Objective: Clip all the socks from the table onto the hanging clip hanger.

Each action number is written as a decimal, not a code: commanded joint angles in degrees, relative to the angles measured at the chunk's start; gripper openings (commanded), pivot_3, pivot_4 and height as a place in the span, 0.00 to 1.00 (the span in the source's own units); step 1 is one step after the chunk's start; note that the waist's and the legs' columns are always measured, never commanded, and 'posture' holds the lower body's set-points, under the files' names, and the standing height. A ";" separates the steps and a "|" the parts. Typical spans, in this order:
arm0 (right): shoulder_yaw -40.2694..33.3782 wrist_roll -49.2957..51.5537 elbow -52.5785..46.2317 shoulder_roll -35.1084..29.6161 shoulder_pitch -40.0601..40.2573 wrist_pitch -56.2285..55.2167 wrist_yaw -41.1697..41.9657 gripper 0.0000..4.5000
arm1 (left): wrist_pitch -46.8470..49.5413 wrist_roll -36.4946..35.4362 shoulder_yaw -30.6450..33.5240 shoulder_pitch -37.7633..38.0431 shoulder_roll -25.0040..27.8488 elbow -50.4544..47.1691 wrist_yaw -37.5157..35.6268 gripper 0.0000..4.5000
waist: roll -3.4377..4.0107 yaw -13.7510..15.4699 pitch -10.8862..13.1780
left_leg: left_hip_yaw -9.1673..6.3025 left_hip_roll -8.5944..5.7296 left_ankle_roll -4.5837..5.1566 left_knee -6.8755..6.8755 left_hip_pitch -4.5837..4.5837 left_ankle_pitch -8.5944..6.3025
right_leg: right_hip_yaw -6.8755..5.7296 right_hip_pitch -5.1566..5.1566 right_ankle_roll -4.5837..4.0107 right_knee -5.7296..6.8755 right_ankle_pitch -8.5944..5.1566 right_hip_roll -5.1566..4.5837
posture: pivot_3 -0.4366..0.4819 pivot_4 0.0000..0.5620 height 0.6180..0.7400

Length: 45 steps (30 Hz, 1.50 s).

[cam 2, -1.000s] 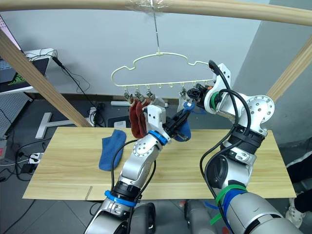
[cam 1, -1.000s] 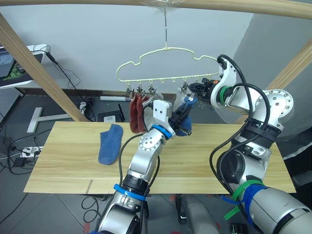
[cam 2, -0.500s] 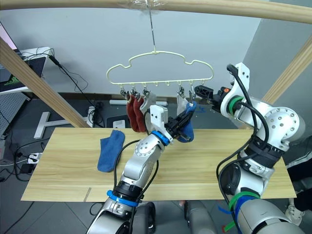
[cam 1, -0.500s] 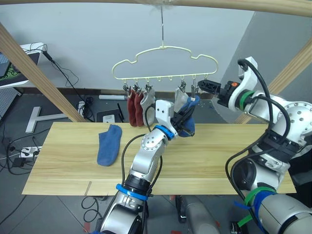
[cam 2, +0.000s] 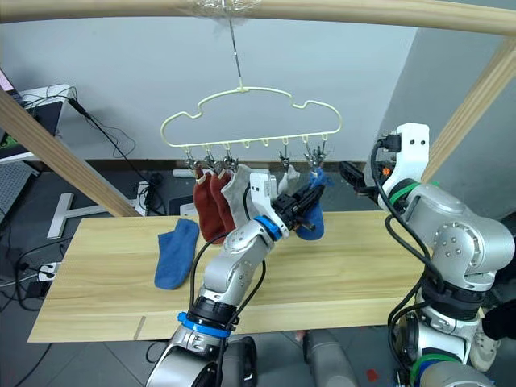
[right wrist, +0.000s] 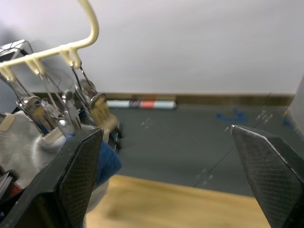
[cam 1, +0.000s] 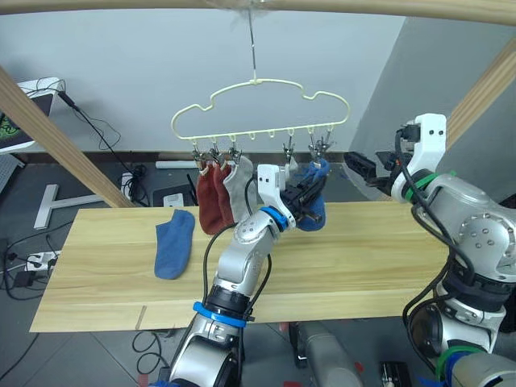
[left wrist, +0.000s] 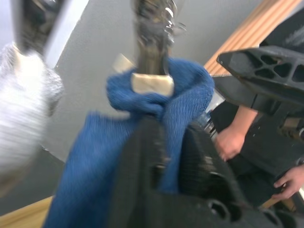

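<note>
- Left gripper (cam 1: 307,191) is raised to the clip hanger (cam 1: 258,105), and I see its black fingers (left wrist: 156,161) pinched on the blue sock (cam 1: 310,205) hanging from the rightmost clip (left wrist: 151,28).
- Right gripper (right wrist: 166,171) sits off to the hanger's right, fingers spread wide apart and holding nothing.
- On the hanger I count two rust red socks (cam 1: 211,196) and a light grey sock (cam 1: 238,187) at the left clips, with another grey sock (left wrist: 26,114) just beside the blue one.
- A second blue sock (cam 1: 174,243) lies flat on the table (cam 1: 363,258), well left of my arms.
- No readable writing or labels that I can make out.
- A person's hands (left wrist: 228,142) show beyond the hanger; wooden poles (cam 1: 48,137) frame the scene.
</note>
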 commanded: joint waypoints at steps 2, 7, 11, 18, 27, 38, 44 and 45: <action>4.76 -4.30 -2.93 -0.45 4.96 -11.96 1.18 1.00 | -2.58 1.48 1.43 -1.43 1.87 0.32 0.79 0.52 | 0.00 -0.15 0.00 | 0.04 0.01 0.00 0.00 0.02 0.00 | 0.06 -0.01 0.00 0.04 0.00 0.01 | 0.31 0.43 1.00; 11.92 -10.27 -1.87 3.61 8.89 -22.37 -1.88 0.96 | 0.21 0.66 2.24 0.25 7.78 -5.45 -2.61 0.88 | 0.00 -0.17 0.00 | 0.06 0.03 -0.01 0.01 0.03 0.01 | 0.06 -0.02 0.01 0.05 0.01 0.02 | 0.34 0.44 1.00; 16.69 -15.44 0.05 7.34 9.96 -29.11 -4.58 0.80 | 4.88 -1.62 3.40 3.75 15.00 -16.55 -5.78 1.00 | 0.01 -0.07 0.00 | 0.03 0.14 -0.03 -0.01 0.05 0.02 | 0.05 -0.04 0.01 0.10 0.01 0.08 | 0.38 0.45 1.00; 17.25 -18.09 6.44 12.16 7.18 -35.12 -6.79 0.80 | 11.45 -5.06 6.69 4.81 22.27 -26.60 -6.53 1.00 | 0.01 0.89 0.00 | -0.02 0.17 -0.07 0.04 0.07 0.04 | 0.10 0.01 0.01 0.16 0.01 -0.03 | 0.41 0.46 1.00; 17.06 -21.02 14.60 12.61 2.64 -40.35 -6.89 0.44 | 15.53 -7.09 9.68 4.43 25.42 -31.39 -5.43 1.00 | 0.01 1.98 0.00 | 0.02 0.12 -0.06 0.09 0.06 0.04 | 0.17 0.03 0.12 0.12 0.08 -0.03 | 0.45 0.47 1.00; 15.49 -22.26 23.34 13.27 -2.35 -44.35 -6.96 0.44 | 17.34 -8.15 10.61 2.30 25.92 -32.54 -4.14 1.00 | 0.01 2.40 0.00 | -0.03 0.11 -0.06 0.11 0.06 0.04 | 0.18 0.04 0.10 0.16 0.09 0.00 | 0.48 0.48 1.00; 15.12 -22.68 28.14 13.95 -5.00 -46.70 -7.70 0.44 | 17.62 -8.70 10.85 1.51 26.38 -32.26 -3.89 1.00 | 0.01 2.62 0.00 | -0.03 0.12 -0.06 0.09 0.05 0.04 | 0.20 0.04 0.10 0.16 0.09 -0.01 | 0.48 0.48 1.00; 15.12 -22.81 28.48 13.99 -5.14 -46.91 -7.83 0.44 | 17.68 -8.74 10.84 1.49 26.44 -32.40 -3.84 1.00 | 0.01 2.64 0.00 | -0.04 0.12 -0.06 0.10 0.05 0.04 | 0.20 0.04 0.09 0.16 0.09 -0.01 | 0.49 0.49 1.00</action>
